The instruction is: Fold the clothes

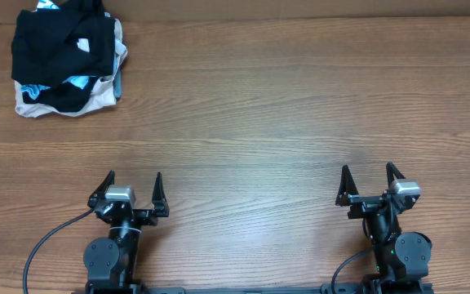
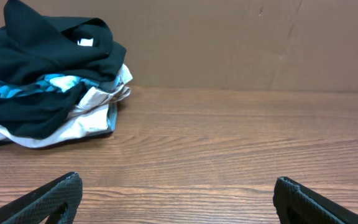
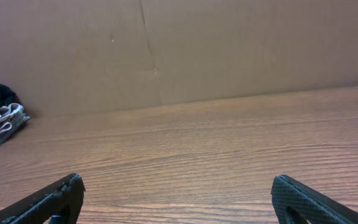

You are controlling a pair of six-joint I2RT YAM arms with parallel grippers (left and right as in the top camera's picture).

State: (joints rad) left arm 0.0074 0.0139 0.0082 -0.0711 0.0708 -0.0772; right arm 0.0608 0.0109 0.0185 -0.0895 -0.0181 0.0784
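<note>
left hand [image 1: 134, 175] and right hand [image 1: 369, 168] open, nothing held
both sit well apart from the black clothes [image 1: 55, 45], heaped at the worktop's [image 1: 259, 106] far-left corner; best pinch one edge, pull it flat.

Black garment [image 1: 51, 45]: plain, one small white mark [image 2: 86, 42]. Light-blue top [image 2: 58, 81] (shows as turquoise streaks between black folds). Beige garment [image 2: 86, 121]: pale, near white. Table [image 1: 300, 106]: mid-brown wood grain, darker streaks. Back wall [image 2: 247, 43]: flat tan.
</note>
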